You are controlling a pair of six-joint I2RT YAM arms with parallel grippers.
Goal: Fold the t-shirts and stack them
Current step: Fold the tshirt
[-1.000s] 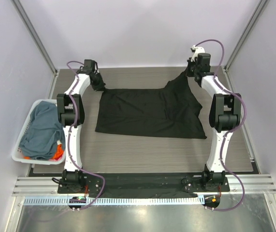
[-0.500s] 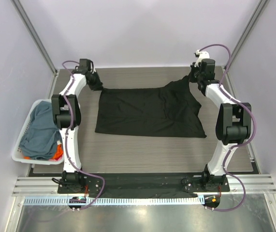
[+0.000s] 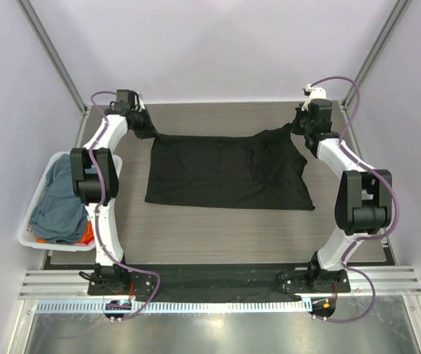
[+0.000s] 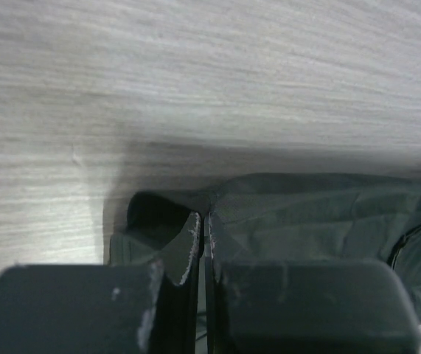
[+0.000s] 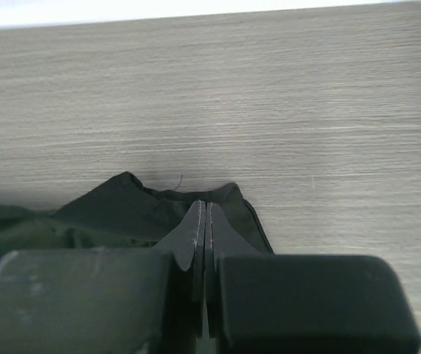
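Note:
A black t-shirt (image 3: 225, 171) lies spread across the middle of the table. My left gripper (image 3: 148, 131) is shut on its far left corner, and cloth bunches round the closed tips in the left wrist view (image 4: 203, 221). My right gripper (image 3: 299, 130) is shut on the far right corner, well above the table. In the right wrist view the black cloth (image 5: 114, 210) peaks round the closed tips (image 5: 205, 210). A slate blue-grey t-shirt (image 3: 59, 195) lies heaped in the basket, with an orange one (image 3: 88, 234) showing beneath it.
The white lattice basket (image 3: 27, 240) sits on the table's left edge beside the left arm. Metal frame posts stand at the back corners (image 3: 55, 59). Bare wood-grain tabletop (image 3: 217, 236) stretches between the shirt and the arm bases.
The right gripper has moved right and back, and the lifted corner of the black shirt is still held off the table. The left gripper has risen slightly.

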